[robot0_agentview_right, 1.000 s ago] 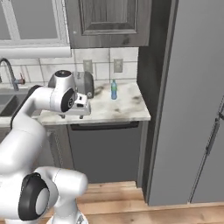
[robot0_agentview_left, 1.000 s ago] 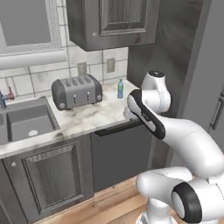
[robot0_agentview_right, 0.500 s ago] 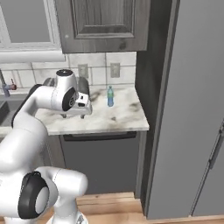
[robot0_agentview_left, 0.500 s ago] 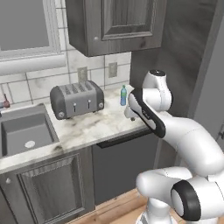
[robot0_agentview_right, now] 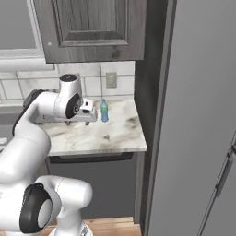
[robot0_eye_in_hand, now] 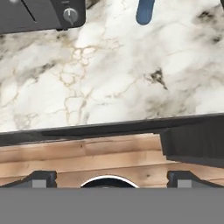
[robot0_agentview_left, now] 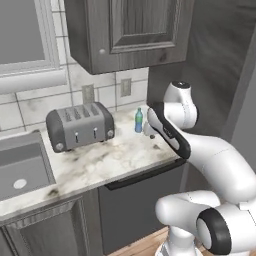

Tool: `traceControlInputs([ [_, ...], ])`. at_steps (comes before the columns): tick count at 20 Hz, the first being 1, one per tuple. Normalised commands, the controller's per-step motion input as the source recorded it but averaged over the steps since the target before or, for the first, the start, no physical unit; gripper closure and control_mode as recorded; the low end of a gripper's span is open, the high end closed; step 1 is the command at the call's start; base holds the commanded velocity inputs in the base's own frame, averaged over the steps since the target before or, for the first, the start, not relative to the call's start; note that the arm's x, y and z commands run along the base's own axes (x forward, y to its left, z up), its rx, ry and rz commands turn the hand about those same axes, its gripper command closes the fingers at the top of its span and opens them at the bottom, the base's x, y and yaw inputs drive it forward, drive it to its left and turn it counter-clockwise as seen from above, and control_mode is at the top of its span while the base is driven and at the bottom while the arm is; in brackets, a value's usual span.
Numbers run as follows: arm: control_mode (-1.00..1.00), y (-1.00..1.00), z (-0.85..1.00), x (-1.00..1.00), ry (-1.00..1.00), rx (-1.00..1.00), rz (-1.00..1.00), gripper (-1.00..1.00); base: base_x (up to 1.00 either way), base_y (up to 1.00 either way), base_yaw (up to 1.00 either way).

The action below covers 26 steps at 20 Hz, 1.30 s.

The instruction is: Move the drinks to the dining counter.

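Gripper (robot0_eye_in_hand: 109, 177) fingers are being held spread wide, with nothing between them, above the front edge of the white-grey veined marble worktop (robot0_eye_in_hand: 113, 74).

Going left to right in the left base view, a sunken grey sink (robot0_agentview_left: 20, 172) is being shown at the worktop's left end, then a grey four-slot metal toaster (robot0_agentview_left: 80, 126) standing on the marble, then a slim blue bottle with a green cap (robot0_agentview_left: 139, 121) standing upright near the tiled wall, just beside the white arm's hand. In the right base view the bottle (robot0_agentview_right: 104, 111) is being seen upright just right of the hand, well back from the counter's front edge. In the hand view, the toaster's dark corner (robot0_eye_in_hand: 39, 15) is being seen at upper left and the bottle's blue body (robot0_eye_in_hand: 145, 11) at the top, apart from the fingertips. Dark panelled cabinets (robot0_agentview_left: 130, 30) are being shown hung above the worktop.
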Motion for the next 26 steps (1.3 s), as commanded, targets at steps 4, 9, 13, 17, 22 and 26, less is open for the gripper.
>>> traceControlInputs([
  [4,1.0,0.0,0.0,0.0,0.0,0.0,0.0,-1.0,0.59,-0.2,0.04],
  [9,1.0,0.0,0.0,0.0,0.0,0.0,0.0,-1.0,0.42,-0.38,0.08],
  [13,1.0,0.0,0.0,0.0,0.0,0.0,0.0,-1.0,0.4,-0.33,0.09],
  [17,1.0,0.0,0.0,0.0,0.0,0.0,0.0,-1.0,0.31,-0.04,0.06],
  [22,1.0,0.0,0.0,0.0,0.0,0.0,0.0,-1.0,0.31,0.0,0.05],
  [26,1.0,0.0,0.0,0.0,0.0,0.0,0.0,-1.0,0.36,0.0,0.07],
])
